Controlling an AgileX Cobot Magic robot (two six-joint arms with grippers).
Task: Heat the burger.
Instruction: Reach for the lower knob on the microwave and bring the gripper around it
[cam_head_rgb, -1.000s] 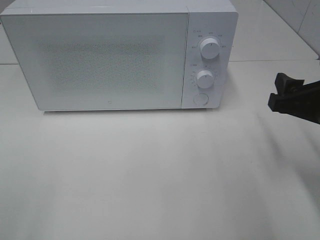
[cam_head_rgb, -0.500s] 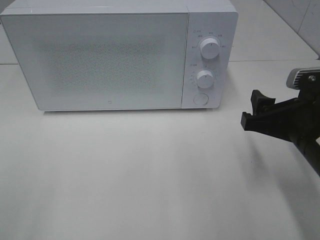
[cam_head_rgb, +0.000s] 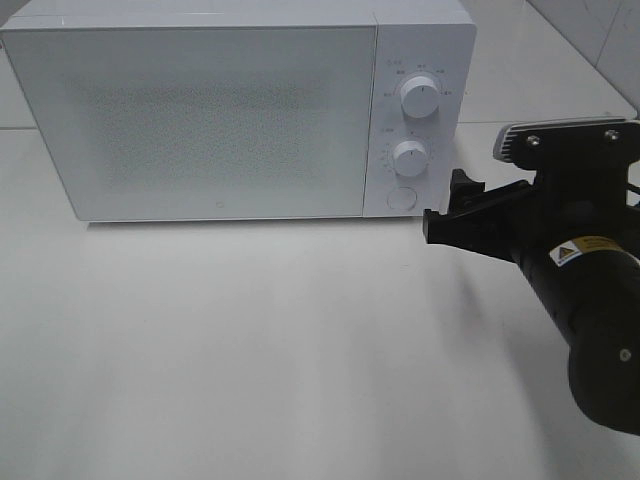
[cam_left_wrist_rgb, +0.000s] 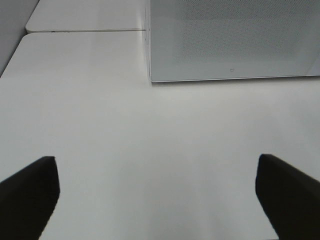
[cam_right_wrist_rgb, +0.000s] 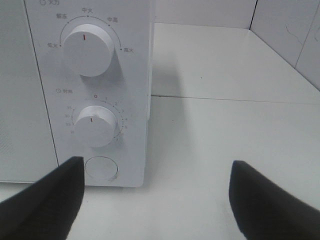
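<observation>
The burger is out of view. The white microwave (cam_head_rgb: 220, 120) stands at the back of the table with its door shut. My right gripper (cam_head_rgb: 447, 208) hovers just right of the control panel, near the round door button (cam_head_rgb: 401, 198). It is open with nothing between its fingers. The right wrist view shows the gripper (cam_right_wrist_rgb: 155, 200) facing the upper knob (cam_right_wrist_rgb: 87, 49), the lower knob (cam_right_wrist_rgb: 97, 126) and the button (cam_right_wrist_rgb: 101, 168). In the left wrist view my left gripper (cam_left_wrist_rgb: 157, 200) stands wide open over bare table, facing the microwave's front corner (cam_left_wrist_rgb: 150, 77). That arm is outside the high view.
The white table (cam_head_rgb: 250, 340) stretches in front of the microwave. A tiled wall (cam_right_wrist_rgb: 285, 35) rises at the back right, past the table's far edge.
My right arm has come in from the right edge and moved left toward the microwave's control panel, its jaws staying open. The microwave has not changed.
</observation>
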